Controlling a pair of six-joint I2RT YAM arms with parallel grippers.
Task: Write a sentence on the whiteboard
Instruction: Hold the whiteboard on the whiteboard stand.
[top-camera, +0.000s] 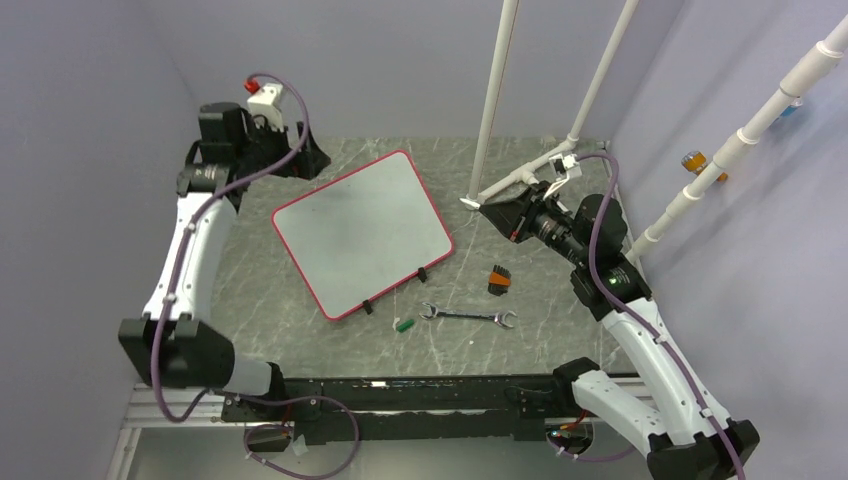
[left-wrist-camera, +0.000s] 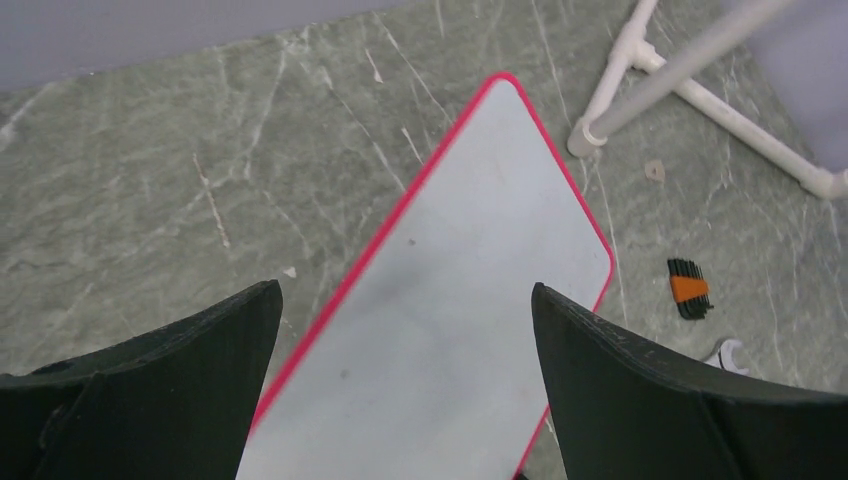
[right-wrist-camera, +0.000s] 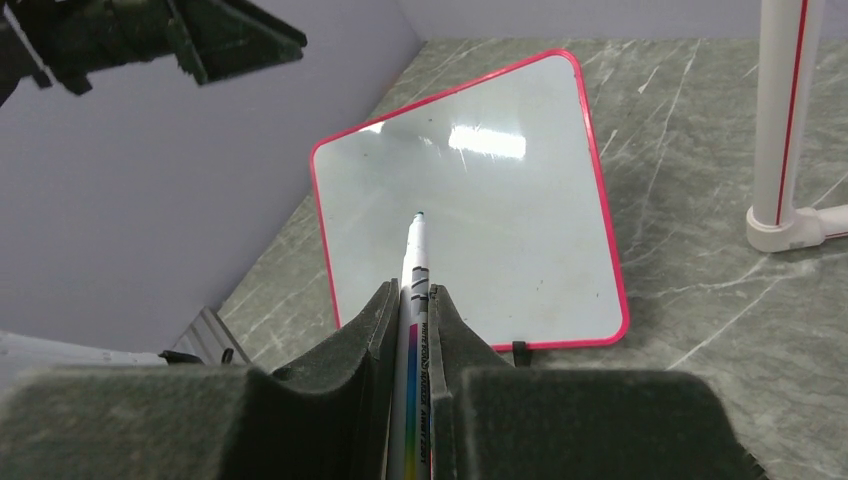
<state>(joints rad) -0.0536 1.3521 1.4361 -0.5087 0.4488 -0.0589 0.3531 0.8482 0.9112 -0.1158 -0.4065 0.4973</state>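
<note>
- Whiteboard (top-camera: 362, 232) lies flat and askew on the marbled grey-green surface (top-camera: 250, 290), mid-left between the arms. It has a glossy white face, rounded corners, a thin red rim and two small black clips (top-camera: 368, 307) on the near edge.
- Left tool (left-wrist-camera: 405, 292): jaws spread wide, nothing between them (matte black wedge-shaped fingers), raised near the board's far-left edge.
- Right tool (right-wrist-camera: 412, 295): foam-padded fingers clamped on a marker (right-wrist-camera: 415, 260) with a slim white barrel, a rainbow-striped label and a dark tip aimed toward the board.
- Loose nearby: flat steel open-ended wrench (top-camera: 468, 316), small green cap (top-camera: 404, 324), and a black ribbed piece with an orange patch (top-camera: 499, 279).
</note>
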